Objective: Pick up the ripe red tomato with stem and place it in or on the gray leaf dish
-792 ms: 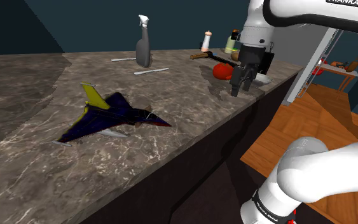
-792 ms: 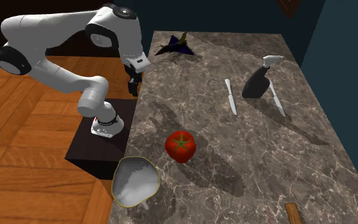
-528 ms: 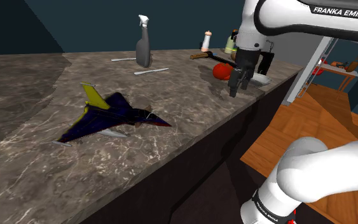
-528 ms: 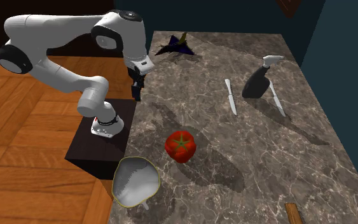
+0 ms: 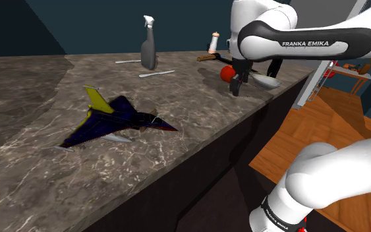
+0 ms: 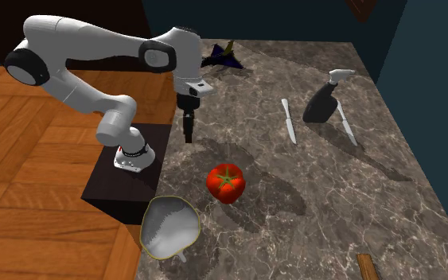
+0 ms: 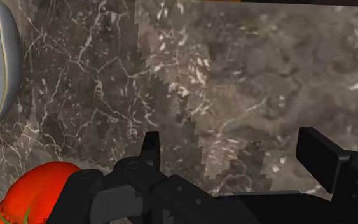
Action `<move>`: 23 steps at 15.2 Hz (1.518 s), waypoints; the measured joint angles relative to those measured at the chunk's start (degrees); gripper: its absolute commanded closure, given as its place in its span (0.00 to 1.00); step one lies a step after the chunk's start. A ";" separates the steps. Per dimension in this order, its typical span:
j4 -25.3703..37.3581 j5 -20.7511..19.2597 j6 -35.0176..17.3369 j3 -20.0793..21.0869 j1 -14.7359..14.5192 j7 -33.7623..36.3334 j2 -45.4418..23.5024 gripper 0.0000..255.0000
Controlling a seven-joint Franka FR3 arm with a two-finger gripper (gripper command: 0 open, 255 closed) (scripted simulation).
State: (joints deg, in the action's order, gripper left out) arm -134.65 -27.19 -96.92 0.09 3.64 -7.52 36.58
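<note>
Hovering open-fingered and empty above the marble counter [image 6: 309, 183], gripper [image 6: 188, 137] grips nothing: tomato [image 6: 226, 183] sits untouched at its five o'clock in the second exterior view, leaf dish [image 6: 163, 229] at tomato's eight o'clock; pick and place both remain.

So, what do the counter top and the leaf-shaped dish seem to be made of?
The counter top looks like dark marble: brown-grey, smooth, with pale branching veins. The leaf dish is drawn plain matte grey with a thin yellowish rim; perhaps ceramic, but the look leaves it open.
</note>
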 measured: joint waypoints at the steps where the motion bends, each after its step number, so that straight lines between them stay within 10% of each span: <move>1: -0.35 -2.50 -1.70 0.29 0.42 -0.07 -0.93 0.00; 11: 3.74 -29.36 -14.34 3.19 5.84 2.65 -13.55 0.00; 23: 3.16 -34.74 -20.16 0.42 8.23 3.87 -16.58 0.00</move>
State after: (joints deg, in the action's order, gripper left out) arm -131.49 -61.93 -117.09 0.52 11.88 -3.65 20.01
